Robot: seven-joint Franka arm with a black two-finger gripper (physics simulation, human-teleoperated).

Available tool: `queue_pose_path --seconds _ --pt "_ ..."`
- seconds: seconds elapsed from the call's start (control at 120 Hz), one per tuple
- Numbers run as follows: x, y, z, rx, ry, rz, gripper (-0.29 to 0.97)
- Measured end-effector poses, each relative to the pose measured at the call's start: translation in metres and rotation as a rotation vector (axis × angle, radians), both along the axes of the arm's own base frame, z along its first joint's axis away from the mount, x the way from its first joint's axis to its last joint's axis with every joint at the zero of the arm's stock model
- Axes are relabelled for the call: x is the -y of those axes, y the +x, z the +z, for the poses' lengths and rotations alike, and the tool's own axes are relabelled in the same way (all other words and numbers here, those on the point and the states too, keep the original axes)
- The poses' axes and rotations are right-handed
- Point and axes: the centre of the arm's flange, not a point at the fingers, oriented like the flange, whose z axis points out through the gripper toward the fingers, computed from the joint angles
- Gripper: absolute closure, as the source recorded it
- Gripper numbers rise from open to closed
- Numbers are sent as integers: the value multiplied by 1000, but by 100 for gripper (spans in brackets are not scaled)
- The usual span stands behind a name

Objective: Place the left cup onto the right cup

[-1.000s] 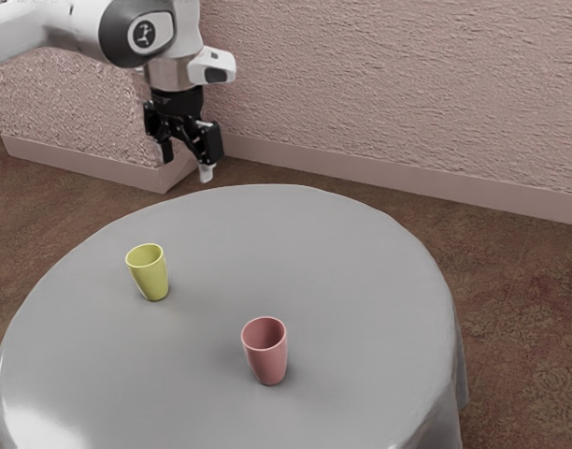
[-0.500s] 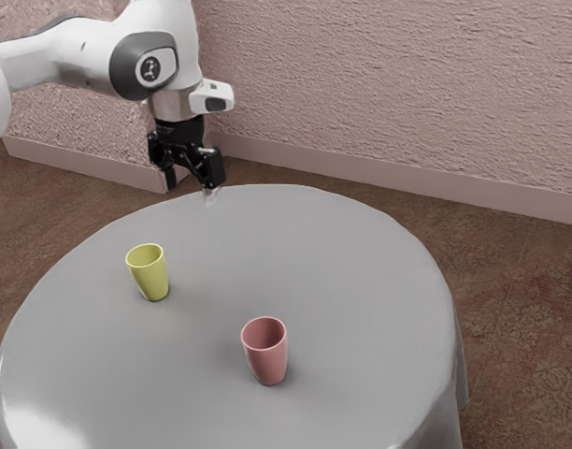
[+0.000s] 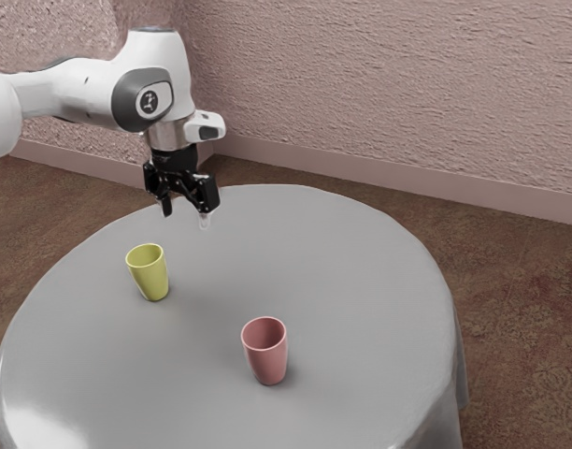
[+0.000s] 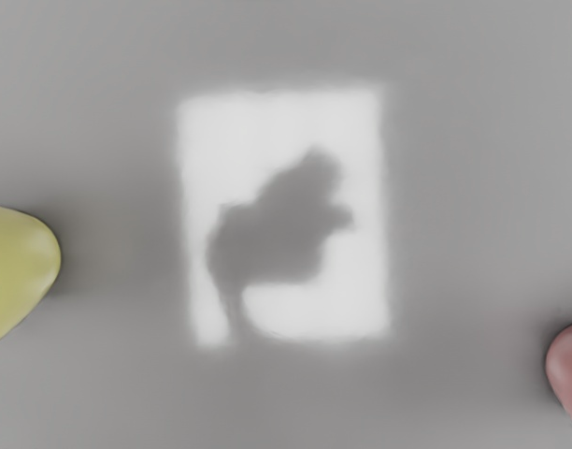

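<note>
Grey bench [image 3: 361, 281] | claw [image 3: 185, 211] spread wide, empty, over far edge | yellow cup [image 3: 148, 271] nearer, apart from claw | pink cup [image 3: 264, 350] nearest, near exterior view's middle

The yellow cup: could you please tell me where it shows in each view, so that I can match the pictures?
Exterior view: the yellow cup stands upright on the table, toward the exterior view's left, apart from the pink cup.
Wrist view: the yellow cup is cut off at the frame's edge, across the bright patch from the pink cup.
Shared landmark: the pink cup.
</note>
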Motion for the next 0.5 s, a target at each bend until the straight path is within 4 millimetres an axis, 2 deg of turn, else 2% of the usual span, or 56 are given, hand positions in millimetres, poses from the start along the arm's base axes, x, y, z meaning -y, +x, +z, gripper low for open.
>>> queue_pose_path --seconds 0.283,0.5 --pt "-22 1 -38 -24 -5 37 5" --pt "-44 0 -59 -34 -8 73 7"
